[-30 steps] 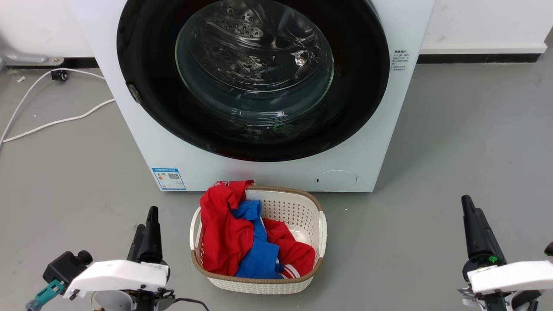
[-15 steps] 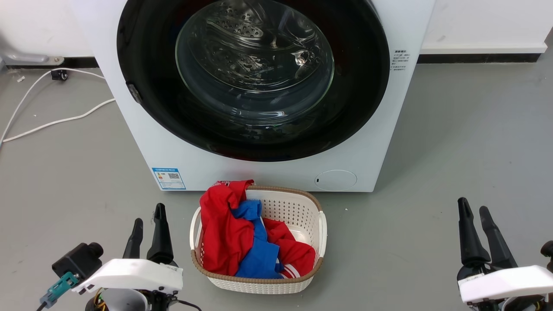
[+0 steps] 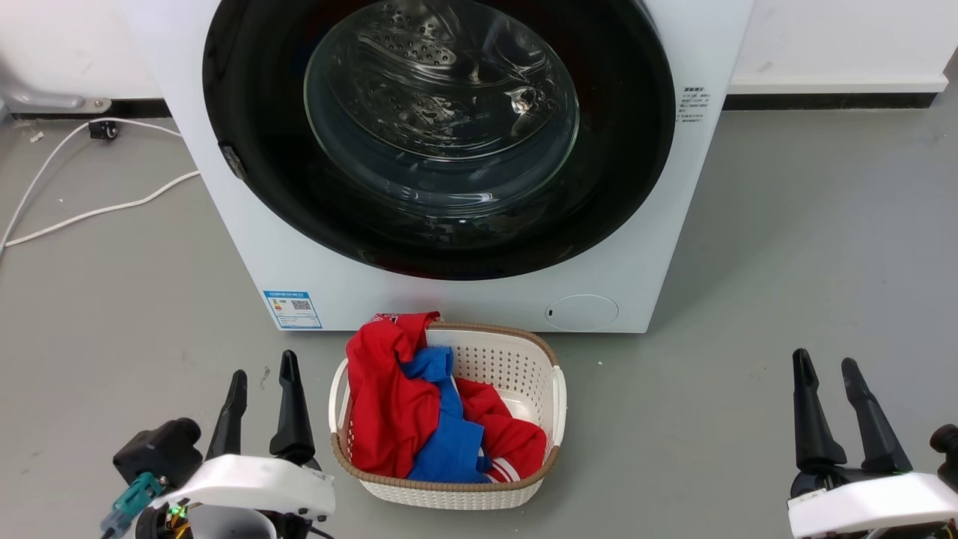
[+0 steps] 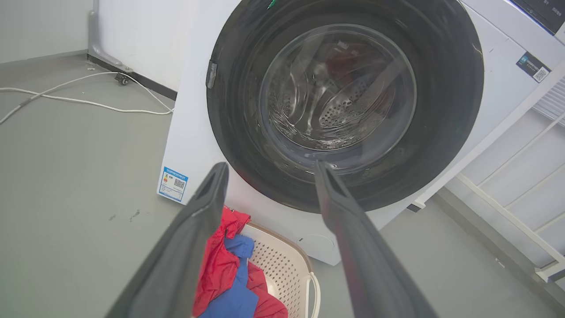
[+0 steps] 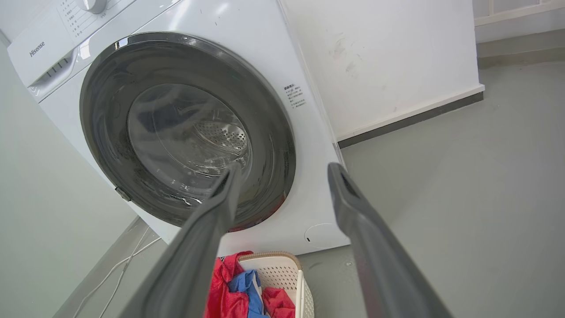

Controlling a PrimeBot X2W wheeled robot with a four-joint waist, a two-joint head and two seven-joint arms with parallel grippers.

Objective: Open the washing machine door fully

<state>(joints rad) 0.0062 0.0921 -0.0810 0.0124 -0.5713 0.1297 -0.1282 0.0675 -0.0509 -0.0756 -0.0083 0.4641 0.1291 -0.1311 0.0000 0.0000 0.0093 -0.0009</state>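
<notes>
Washing machine door [image 3: 441,135] closed flush against the washing machine [image 3: 299,254] front, far centre | left gripper [image 3: 263,365] near left, fingers apart, holding nothing | right gripper [image 3: 825,358] near right, fingers apart, holding nothing | laundry basket [image 3: 524,359] with red and blue clothes on floor just before the machine, between the grippers

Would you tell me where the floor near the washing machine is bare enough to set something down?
Grey floor is bare right of the washing machine and laundry basket, and left, before the white cables. Crowded at the basket.
</notes>
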